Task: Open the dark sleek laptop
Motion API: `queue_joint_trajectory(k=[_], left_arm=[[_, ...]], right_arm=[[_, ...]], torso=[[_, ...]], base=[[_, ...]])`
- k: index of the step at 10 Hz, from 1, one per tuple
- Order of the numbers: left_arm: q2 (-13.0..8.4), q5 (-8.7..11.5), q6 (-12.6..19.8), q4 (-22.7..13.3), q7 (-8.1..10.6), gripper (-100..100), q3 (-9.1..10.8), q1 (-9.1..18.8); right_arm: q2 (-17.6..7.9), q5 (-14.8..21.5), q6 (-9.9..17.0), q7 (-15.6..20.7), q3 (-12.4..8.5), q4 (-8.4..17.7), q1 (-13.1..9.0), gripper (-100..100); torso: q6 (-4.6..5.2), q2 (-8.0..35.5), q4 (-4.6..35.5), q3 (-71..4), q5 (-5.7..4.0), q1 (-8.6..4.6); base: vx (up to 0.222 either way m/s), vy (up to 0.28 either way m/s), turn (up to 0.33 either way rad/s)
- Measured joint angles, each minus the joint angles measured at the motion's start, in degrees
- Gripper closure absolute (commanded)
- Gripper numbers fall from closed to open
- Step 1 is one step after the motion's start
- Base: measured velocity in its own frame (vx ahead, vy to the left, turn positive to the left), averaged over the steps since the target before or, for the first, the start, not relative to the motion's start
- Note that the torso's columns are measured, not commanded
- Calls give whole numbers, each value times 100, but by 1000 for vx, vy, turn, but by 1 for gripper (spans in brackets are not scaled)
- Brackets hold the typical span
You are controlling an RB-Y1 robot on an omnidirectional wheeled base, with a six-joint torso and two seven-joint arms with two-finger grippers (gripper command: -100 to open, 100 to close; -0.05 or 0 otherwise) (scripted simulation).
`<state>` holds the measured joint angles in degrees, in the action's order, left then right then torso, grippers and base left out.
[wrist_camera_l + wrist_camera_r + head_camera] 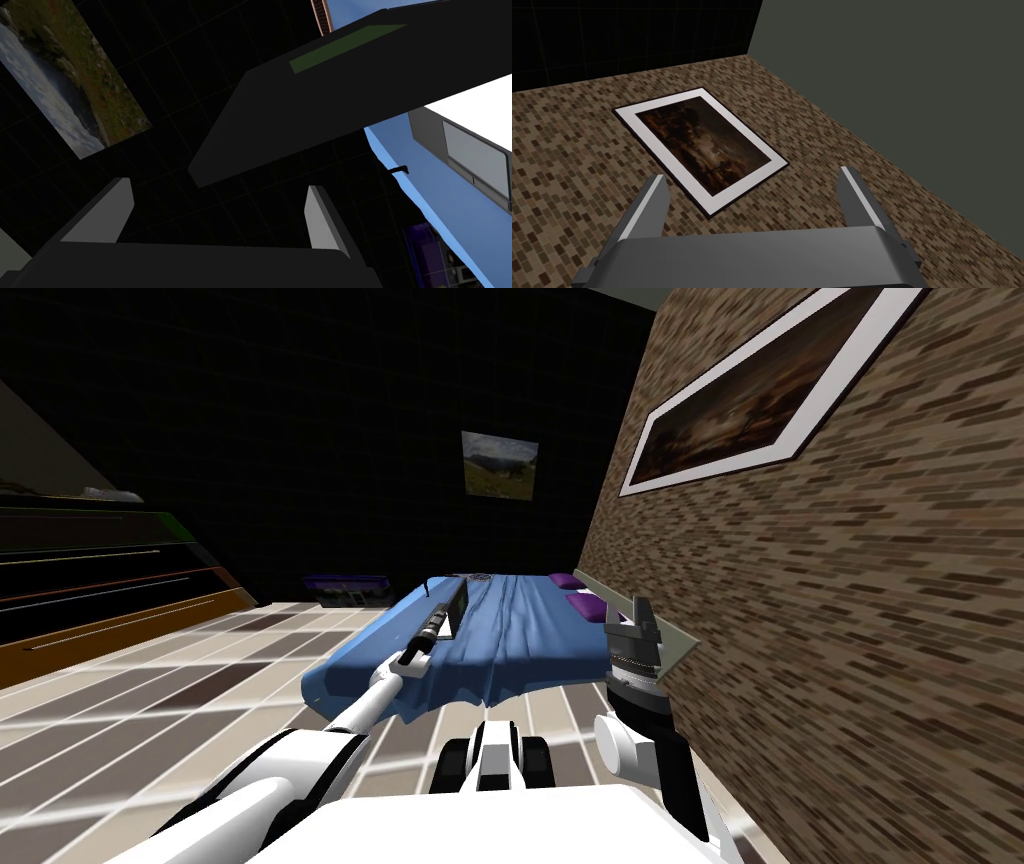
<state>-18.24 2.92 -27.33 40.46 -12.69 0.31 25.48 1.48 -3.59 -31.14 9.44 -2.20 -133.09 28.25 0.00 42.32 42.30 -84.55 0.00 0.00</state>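
Laptop [456, 606] sits on the blue bed [530, 638], toward its left side. The dark lid [310, 110] looks raised off the base. Left gripper [219, 184] is the nearer one, released and not touching; the lid's free edge is just ahead, its long edge running across the finger gap. Right gripper [630, 614] is also released, held up by the brick wall [850, 668]. Open bedding lies behind the lid for swinging it back.
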Motion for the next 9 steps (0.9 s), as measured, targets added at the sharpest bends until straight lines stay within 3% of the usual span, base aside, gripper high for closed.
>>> queue_joint_trajectory(k=[3,7,8,9], left_arm=[[-122,-10,-47,-681,-52,-100,3,386],[-254,-16,-60,-1087,-73,-100,-4,596],[-253,-16,-58,-1083,-74,100,-4,594],[-253,-17,-59,-1081,-75,100,-5,596]], right_arm=[[0,0,0,0,0,0,0,0],[0,0,0,0,0,0,0,0],[0,0,0,0,0,0,0,0],[0,0,0,0,0,0,0,0]], torso=[[-1,-5,-2,-4,0,-1],[-1,0,-1,0,3,11],[-1,1,0,1,3,8],[-1,-1,-2,-1,2,5]], base=[[25,-61,-4],[12,-24,-1],[0,0,0],[24,43,32]])
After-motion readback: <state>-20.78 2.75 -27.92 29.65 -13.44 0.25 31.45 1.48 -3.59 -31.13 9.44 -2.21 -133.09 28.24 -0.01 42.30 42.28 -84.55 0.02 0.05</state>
